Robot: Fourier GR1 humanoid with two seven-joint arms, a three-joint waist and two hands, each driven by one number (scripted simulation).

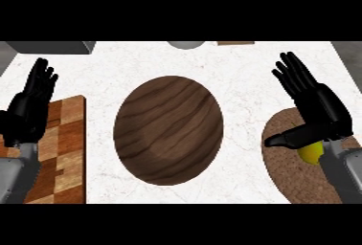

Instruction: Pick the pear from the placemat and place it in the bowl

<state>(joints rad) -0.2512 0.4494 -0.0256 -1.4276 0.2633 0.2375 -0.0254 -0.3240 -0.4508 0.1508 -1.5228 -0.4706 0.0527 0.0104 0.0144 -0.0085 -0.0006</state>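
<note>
Right hand [314, 103] open, covering pear [311, 154] | bowl [168, 129] central

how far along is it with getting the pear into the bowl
Nothing looks done yet: the wooden bowl holds nothing. In hand: the right robot hand is over the round placemat, fingers straight, thumb across the yellow pear, which sits mostly hidden under it and is not gripped. Left to do: close on the pear, lift it, carry it left and set it in the bowl. The left robot hand rests open by the cutting board.
</note>
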